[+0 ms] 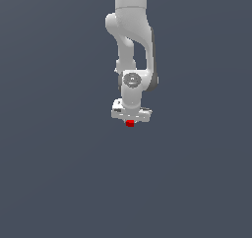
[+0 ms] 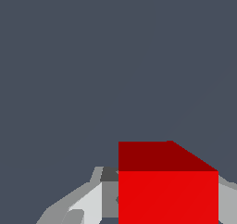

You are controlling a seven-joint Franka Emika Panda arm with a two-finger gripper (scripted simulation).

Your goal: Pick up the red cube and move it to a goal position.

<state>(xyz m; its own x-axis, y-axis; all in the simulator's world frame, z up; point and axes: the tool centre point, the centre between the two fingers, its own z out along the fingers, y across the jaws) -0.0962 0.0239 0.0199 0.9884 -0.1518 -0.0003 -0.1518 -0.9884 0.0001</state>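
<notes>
Gripping is shown by the gripper (image 1: 130, 120), whose white body is pointed downward near the middle of the exterior view, with the red cube (image 1: 130, 123) seen directly beneath it as a small red patch. In the wrist view the red cube (image 2: 167, 183) is found close to the camera, between the gripper's grey and white fingers (image 2: 88, 204); one finger is seen against one side face of the cube and a second grey part is visible just past the opposite side, so the jaws are closed on the cube. A brighter red face and a darker red face of the cube can be told apart in that view, and its edges are seen square and unbroken.

Outward from the cube, the gripper is joined to the white arm (image 1: 132, 40), which is seen descending from the upper edge of the exterior view, slightly toward that view's right of centre. Behind and around everything a plain dark grey-blue surface (image 1: 49, 173) is shown. Whether the cube is touching that surface or is raised off it cannot be told.
</notes>
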